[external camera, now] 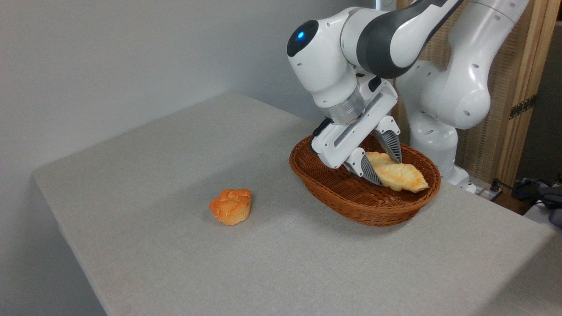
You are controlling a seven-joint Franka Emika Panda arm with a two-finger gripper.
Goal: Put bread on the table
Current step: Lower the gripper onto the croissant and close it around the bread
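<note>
- Broadly, the table (281, 245) spreads grey and bare, apart from a small orange bun (231, 206) left of the basket.
- The arm (382, 39) reaches down into the wicker basket (351, 197).
- The gripper (381, 160) has its ribbed fingers (390, 142) set either side of the bread (397, 174), still closing around its middle (contact partly hidden).
- The bread, inside the basket, looks light, soft and bumpy; a gentle hold across the narrow width suits it.

Plain room, soft even light

A bare pale grey wall (109, 57) fills the left; a wood-framed woven panel (513, 87) stands at the right, with cables (505, 186) below it.
</note>
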